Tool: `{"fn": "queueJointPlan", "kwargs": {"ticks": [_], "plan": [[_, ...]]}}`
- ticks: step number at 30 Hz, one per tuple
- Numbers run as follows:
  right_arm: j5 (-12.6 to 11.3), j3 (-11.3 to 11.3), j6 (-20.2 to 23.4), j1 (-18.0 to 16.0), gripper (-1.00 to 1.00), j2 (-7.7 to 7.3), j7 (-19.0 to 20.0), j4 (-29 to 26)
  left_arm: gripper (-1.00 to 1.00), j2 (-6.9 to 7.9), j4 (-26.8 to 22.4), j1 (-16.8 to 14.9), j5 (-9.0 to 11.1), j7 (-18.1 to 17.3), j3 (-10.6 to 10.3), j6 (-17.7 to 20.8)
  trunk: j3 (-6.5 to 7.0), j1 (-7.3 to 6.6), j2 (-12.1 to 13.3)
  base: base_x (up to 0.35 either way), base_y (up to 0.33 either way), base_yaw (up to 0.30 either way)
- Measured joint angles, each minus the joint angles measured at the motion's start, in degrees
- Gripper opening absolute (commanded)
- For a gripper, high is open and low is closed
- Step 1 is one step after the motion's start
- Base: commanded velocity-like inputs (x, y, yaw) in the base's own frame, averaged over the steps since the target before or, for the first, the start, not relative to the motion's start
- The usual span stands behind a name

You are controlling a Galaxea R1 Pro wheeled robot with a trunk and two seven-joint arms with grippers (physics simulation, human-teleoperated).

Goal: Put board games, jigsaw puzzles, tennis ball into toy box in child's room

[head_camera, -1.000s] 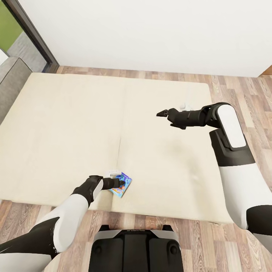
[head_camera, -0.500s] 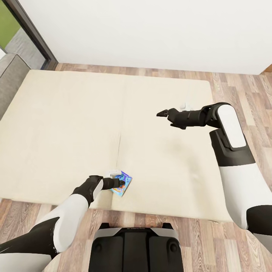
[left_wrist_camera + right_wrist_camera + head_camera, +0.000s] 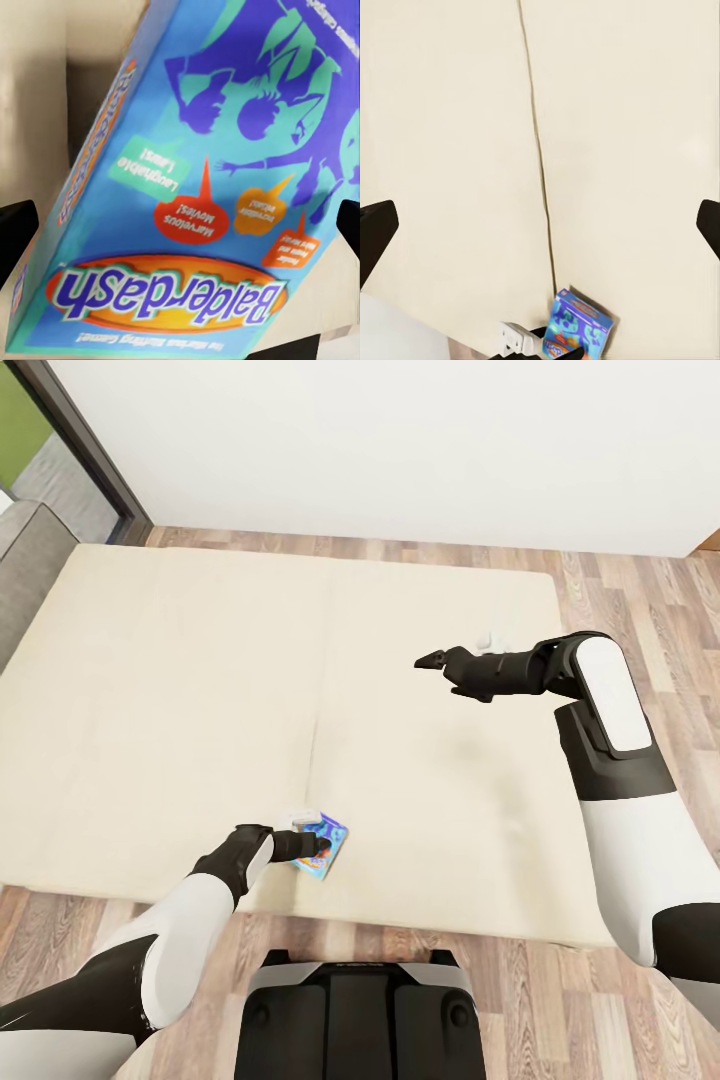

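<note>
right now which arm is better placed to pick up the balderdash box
Left. Its end effector is already at the Balderdash box near the bed's front edge; the right end effector hangs open, well away.

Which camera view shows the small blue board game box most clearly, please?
The left wrist view shows the small blue rectangular board game box best: its printed face is close, and the word Balderdash is readable. In the head view the box is small, beside the left gripper. The right wrist view shows it far away.

bare bed [image 3: 180, 690], blue box [image 3: 325, 847] near edge
</note>
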Motion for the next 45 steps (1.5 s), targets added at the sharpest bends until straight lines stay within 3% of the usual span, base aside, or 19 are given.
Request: {"fn": "queueJointPlan", "kwargs": {"ticks": [45], "plan": [[-0.1, -0.1, 0.0, 0.0, 1.0, -0.3, 0.0, 0.0, 1.0, -0.06, 0.0, 0.0, 0.0, 0.0, 0.0, 0.0, 0.0, 0.0, 0.0, 0.0, -0.093, 0.0]]}}
